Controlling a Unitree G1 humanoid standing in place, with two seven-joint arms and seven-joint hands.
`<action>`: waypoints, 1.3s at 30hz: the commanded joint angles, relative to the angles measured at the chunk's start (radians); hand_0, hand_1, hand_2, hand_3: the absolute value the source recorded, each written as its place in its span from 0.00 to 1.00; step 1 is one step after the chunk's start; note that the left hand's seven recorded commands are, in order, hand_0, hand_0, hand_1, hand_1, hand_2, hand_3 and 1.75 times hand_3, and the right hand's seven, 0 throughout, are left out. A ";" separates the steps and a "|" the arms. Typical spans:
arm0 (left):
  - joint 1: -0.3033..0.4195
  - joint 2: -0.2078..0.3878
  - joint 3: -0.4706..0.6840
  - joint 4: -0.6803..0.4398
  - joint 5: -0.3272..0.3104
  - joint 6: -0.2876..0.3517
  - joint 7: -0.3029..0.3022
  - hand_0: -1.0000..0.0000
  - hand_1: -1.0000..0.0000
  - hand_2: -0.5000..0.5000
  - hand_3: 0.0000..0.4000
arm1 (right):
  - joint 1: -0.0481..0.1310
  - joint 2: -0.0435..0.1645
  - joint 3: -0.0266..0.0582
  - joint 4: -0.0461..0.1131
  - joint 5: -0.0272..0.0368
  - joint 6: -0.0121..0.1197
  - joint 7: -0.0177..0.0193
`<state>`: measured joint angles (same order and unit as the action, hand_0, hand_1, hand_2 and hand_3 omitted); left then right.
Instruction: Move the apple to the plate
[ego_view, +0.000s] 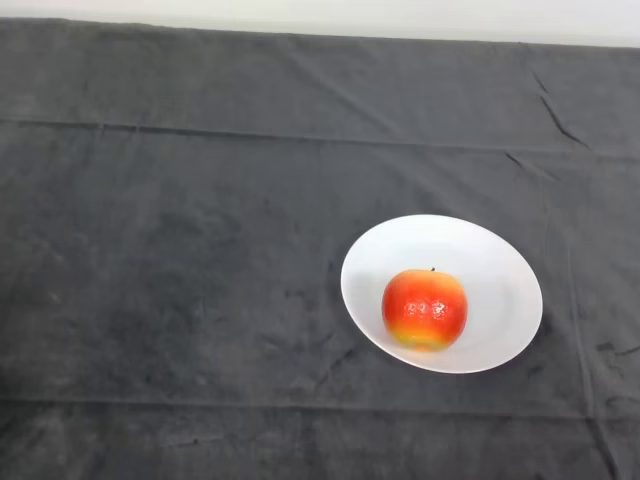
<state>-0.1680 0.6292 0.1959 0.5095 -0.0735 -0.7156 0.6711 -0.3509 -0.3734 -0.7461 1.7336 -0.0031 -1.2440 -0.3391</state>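
No fingers or hand anywhere in head view, so their state can't be told, but apple (424, 309) sits upright w/ stem up inside white plate (500, 262) on dark cloth (180, 260), right of centre, so task looks done, nothing left.

Before me I see an apple (424, 309), bright red over most of its skin, fading to orange and then yellow-green near its lower edge, with small pale glints on the red and a dark stem tip on top. The plate (500, 270) is plain white, with no pattern. The cloth (180, 250) over my table is dark charcoal grey, plain, and crossed by a few darker crease lines.
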 joint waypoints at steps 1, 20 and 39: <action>-0.013 -0.020 0.038 -0.036 0.016 0.008 -0.010 1.00 1.00 0.50 0.00 | 0.037 0.129 -0.0031 0.066 0.0033 0.064 0.0024; -0.024 -0.055 0.076 -0.037 0.058 0.013 -0.039 1.00 1.00 0.50 0.00 | 0.037 0.129 -0.0018 0.065 0.0048 0.065 0.0027; -0.035 -0.082 0.105 -0.033 0.079 0.018 -0.070 1.00 1.00 0.50 0.00 | 0.037 0.129 -0.0007 0.065 0.0062 0.065 0.0030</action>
<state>-0.1723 0.5614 0.2567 0.5089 -0.0135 -0.7045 0.6079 -0.3509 -0.3733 -0.7459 1.7333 -0.0028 -1.2433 -0.3391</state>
